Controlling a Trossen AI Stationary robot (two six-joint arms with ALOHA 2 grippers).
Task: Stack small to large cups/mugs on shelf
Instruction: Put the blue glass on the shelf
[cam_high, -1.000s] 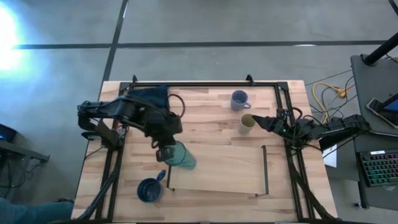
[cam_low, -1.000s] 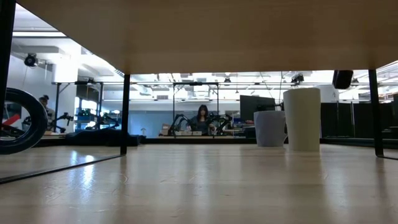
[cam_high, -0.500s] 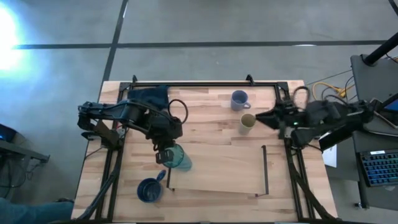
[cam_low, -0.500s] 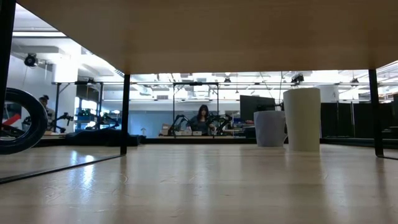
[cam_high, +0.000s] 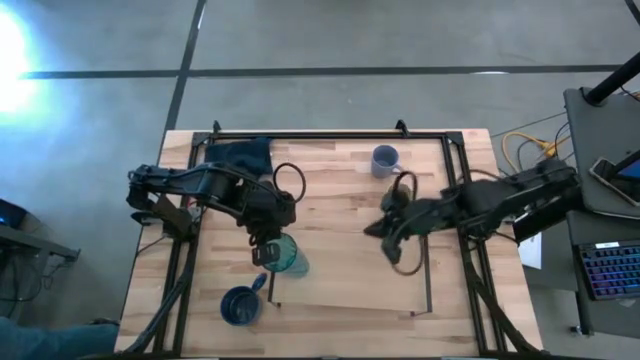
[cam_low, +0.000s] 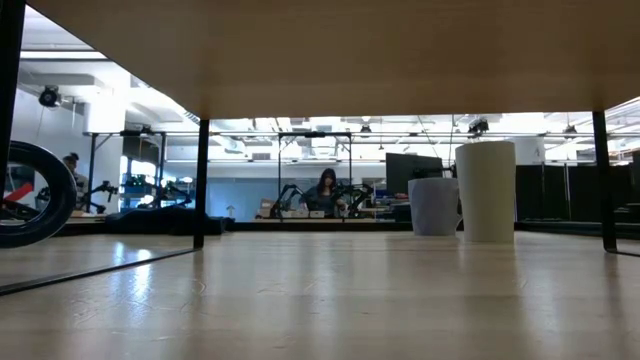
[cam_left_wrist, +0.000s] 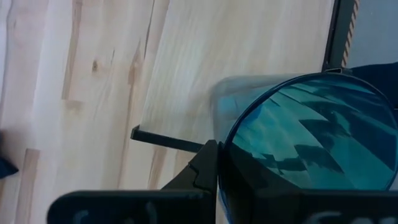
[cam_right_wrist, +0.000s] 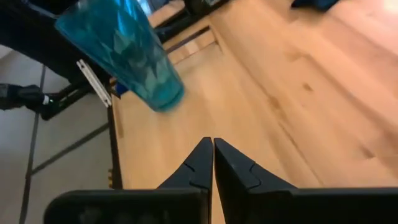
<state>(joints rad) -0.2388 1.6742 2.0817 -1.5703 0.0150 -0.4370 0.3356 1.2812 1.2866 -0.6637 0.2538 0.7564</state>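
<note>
My left gripper (cam_high: 262, 243) is shut on the teal see-through tumbler (cam_high: 287, 256), which is tilted over the left end of the shelf (cam_high: 350, 280). The tumbler also shows in the right wrist view (cam_right_wrist: 124, 46). My right gripper (cam_high: 375, 230) is shut and empty above the shelf's far edge, pointing at the tumbler. The olive-tan cup (cam_low: 486, 190) and the lavender-grey mug (cam_high: 384, 160) stand upright on the tabletop beyond the shelf. My right arm covers the cup in the high view. The dark blue mug (cam_high: 238, 305) stands on the table left of the shelf. My left gripper holds the tumbler near its wide open end (cam_left_wrist: 231, 134). One finger (cam_left_wrist: 205, 168) lies against the outer wall there, and the other is inside the rim. The tumbler is tilted, its narrow base (cam_right_wrist: 163, 98) low over the shelf's left end. I cannot tell whether the base touches.
A dark blue cloth (cam_high: 240, 155) lies at the table's far left corner. Thin black rails (cam_high: 427, 275) stand at the shelf's two short ends. A black frame runs along the table's edges. Cables loop off my right arm (cam_high: 403, 184). A person sits far off in the room (cam_low: 326, 190).
My right gripper has left the olive-tan cup's side. It has swung toward the table's left and near side, and now hangs over the shelf. My left gripper has tipped the tumbler from lying slanted to more upright.
</note>
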